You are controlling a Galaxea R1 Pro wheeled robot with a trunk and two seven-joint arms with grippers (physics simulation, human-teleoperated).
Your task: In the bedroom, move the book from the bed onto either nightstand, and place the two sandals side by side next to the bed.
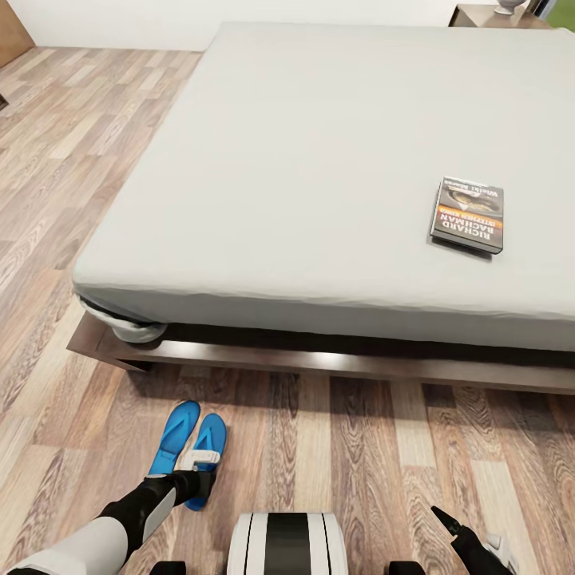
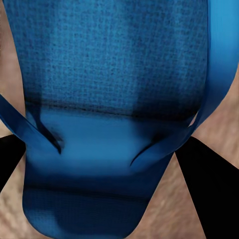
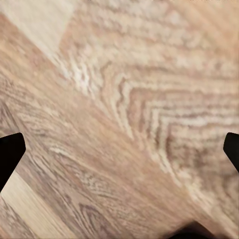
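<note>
The book (image 1: 469,214), dark with an orange band, lies flat on the right side of the bed's pale mattress (image 1: 319,160). Two blue sandals rest side by side on the floor by the bed's near left corner. The left sandal (image 1: 176,435) lies free. My left gripper (image 1: 200,473) is down over the right sandal (image 1: 211,435). In the left wrist view its black fingers (image 2: 204,189) press both sides of that sandal (image 2: 114,99) at the straps. My right gripper (image 1: 451,523) hangs open over bare floor (image 3: 119,99). A brown nightstand (image 1: 479,14) stands beyond the bed's far right.
The bed's dark wooden frame (image 1: 335,363) juts out low along the floor in front of me. Wood-plank floor (image 1: 359,447) stretches between my base (image 1: 287,543) and the bed, and down the bed's left side. A white wall runs behind.
</note>
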